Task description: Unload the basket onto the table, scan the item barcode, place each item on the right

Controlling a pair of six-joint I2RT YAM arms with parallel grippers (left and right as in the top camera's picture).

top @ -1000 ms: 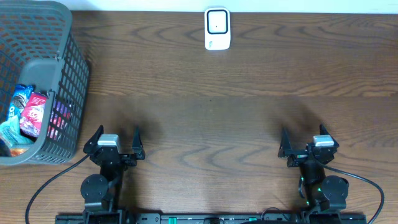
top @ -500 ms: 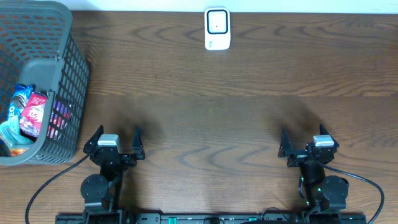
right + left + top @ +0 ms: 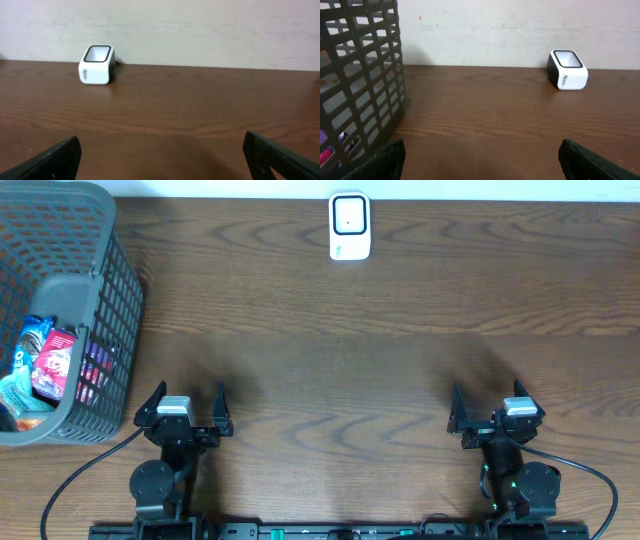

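Meanwhile, left gripper and right gripper gape empty; colourful packets sit in basket.

On the table, the scanner stood at the far edge, against the wall, well ahead of both pairs of fingers. It was ahead and to the right of the fingers of the left gripper, and ahead and to the left of the fingers of the right gripper. The basket sat ahead and to the left of the left fingers, near them and well apart from the scanner. Packets lay inside it, toward its near end. The two grippers sat side by side, well apart, at the table's near edge.
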